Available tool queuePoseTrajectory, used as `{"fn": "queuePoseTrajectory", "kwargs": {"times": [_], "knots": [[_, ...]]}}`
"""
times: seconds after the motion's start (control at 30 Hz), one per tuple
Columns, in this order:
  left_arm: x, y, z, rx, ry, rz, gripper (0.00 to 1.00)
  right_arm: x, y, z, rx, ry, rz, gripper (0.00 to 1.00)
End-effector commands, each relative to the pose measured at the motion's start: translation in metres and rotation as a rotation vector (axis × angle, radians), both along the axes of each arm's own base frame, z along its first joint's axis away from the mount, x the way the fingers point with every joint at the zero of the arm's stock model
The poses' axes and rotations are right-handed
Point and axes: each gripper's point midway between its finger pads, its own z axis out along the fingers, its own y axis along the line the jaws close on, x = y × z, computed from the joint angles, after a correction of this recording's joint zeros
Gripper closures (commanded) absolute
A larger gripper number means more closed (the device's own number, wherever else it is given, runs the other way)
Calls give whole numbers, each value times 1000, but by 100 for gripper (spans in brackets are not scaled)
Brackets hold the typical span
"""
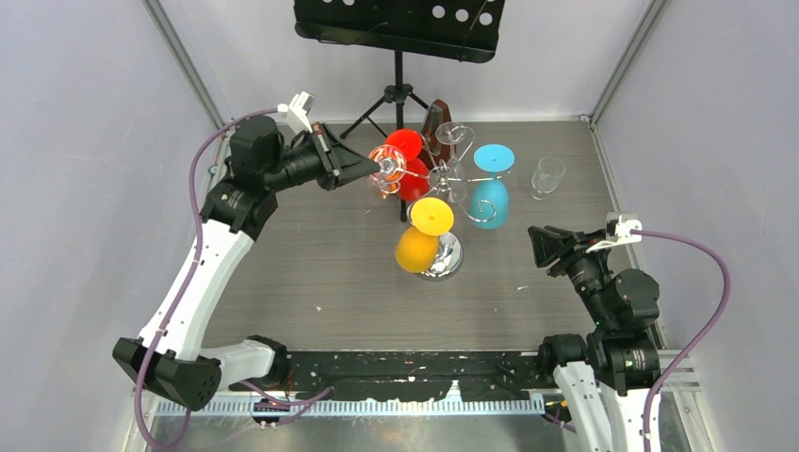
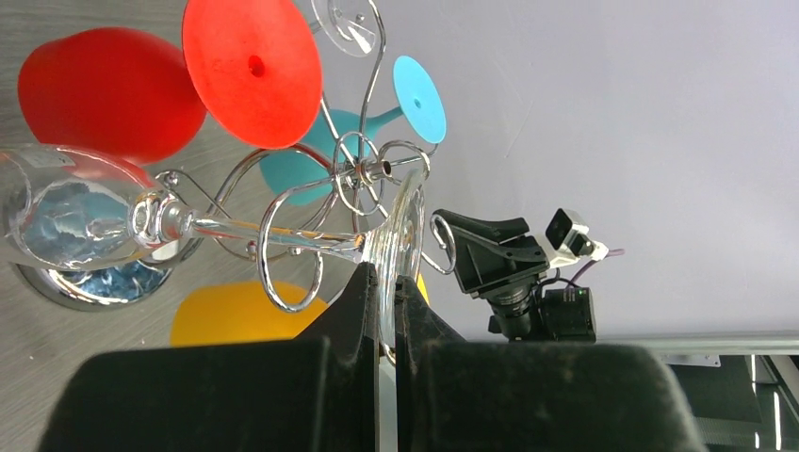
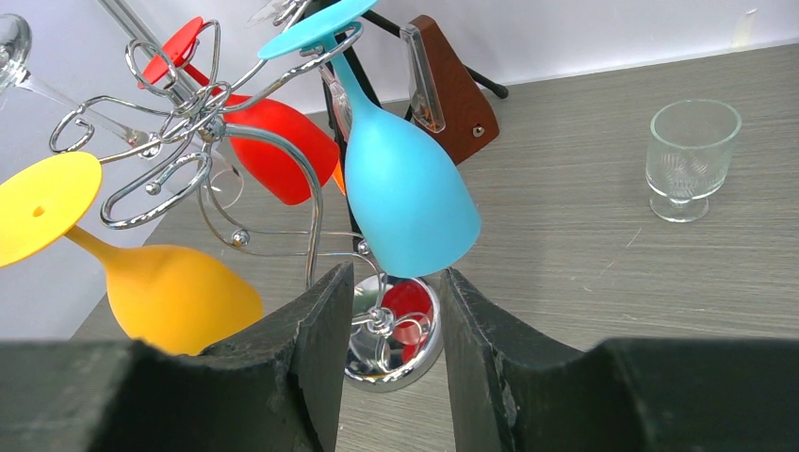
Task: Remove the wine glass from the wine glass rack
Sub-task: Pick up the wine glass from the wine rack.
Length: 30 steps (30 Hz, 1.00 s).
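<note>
The chrome wine glass rack (image 1: pixel 441 177) stands mid-table on its round mirror base (image 1: pixel 443 259). A clear wine glass (image 1: pixel 386 169) hangs upside down at the rack's left side. In the left wrist view its bowl (image 2: pixel 66 217) is at the left and its stem runs through a scroll arm (image 2: pixel 283 259). My left gripper (image 1: pixel 375 168) is shut on the glass's foot (image 2: pixel 403 221), pinched edge-on between my black fingers (image 2: pixel 363 301). My right gripper (image 1: pixel 539 247) is open and empty, right of the rack. It faces the base (image 3: pixel 400 353).
Red (image 1: pixel 407 146), yellow (image 1: pixel 419 245) and blue (image 1: pixel 490 198) wine glasses and another clear one (image 1: pixel 454 137) hang on the rack. A small clear glass (image 1: pixel 546 176) stands at the right. A brown metronome (image 1: pixel 435 127) and a black music stand (image 1: pixel 400 28) are behind.
</note>
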Motion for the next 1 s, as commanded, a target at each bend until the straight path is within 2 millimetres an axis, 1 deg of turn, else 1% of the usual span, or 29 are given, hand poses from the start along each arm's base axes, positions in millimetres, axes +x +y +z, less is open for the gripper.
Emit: {"fn": "queuePoseTrajectory", "kwargs": {"times": [0.0, 0.17, 0.3, 0.7, 0.97], "knots": [[-1, -4, 29, -31, -115, -48, 100, -4, 2, 18, 15, -63, 7, 55], [3, -10, 28, -35, -114, -77, 100, -3, 2, 16, 13, -61, 9, 55], [1, -15, 26, -31, -118, -101, 100, -2, 2, 13, 12, -58, 10, 55], [-17, -23, 19, 11, -142, -185, 100, 0, 4, 8, 16, -45, 20, 55], [-32, -24, 22, 28, -175, -228, 100, 0, 7, 9, 35, -40, 36, 55]]}}
